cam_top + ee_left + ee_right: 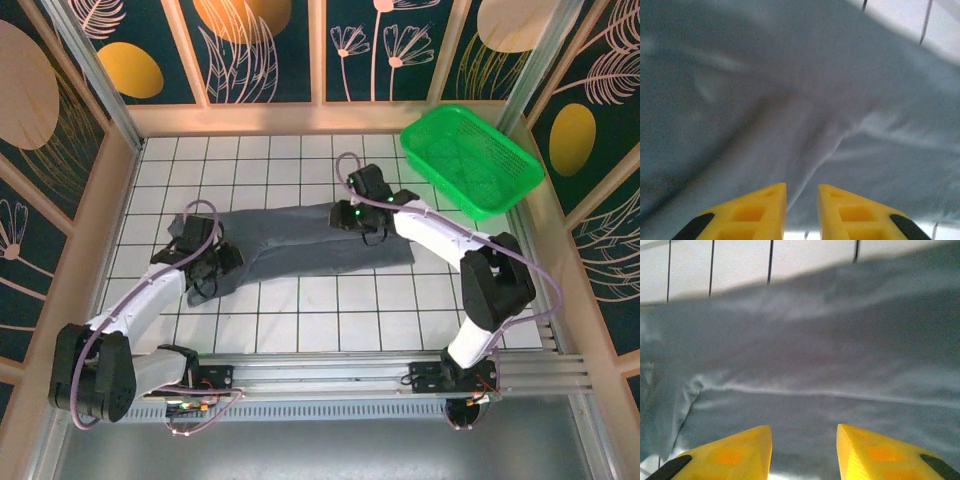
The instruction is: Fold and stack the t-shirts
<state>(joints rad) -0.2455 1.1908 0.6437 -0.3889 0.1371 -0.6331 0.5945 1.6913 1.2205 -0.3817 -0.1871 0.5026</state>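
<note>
Left tool: narrowly parted, a ridge of the trousers runs into the gap, grip cannot be told | Right tool: parted wider, released, just over the trousers

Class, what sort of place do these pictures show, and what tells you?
Probably a robot test cell, not a home: left arm and right arm mounted on a metal rail, white gridded table walled by printed panels.
</note>
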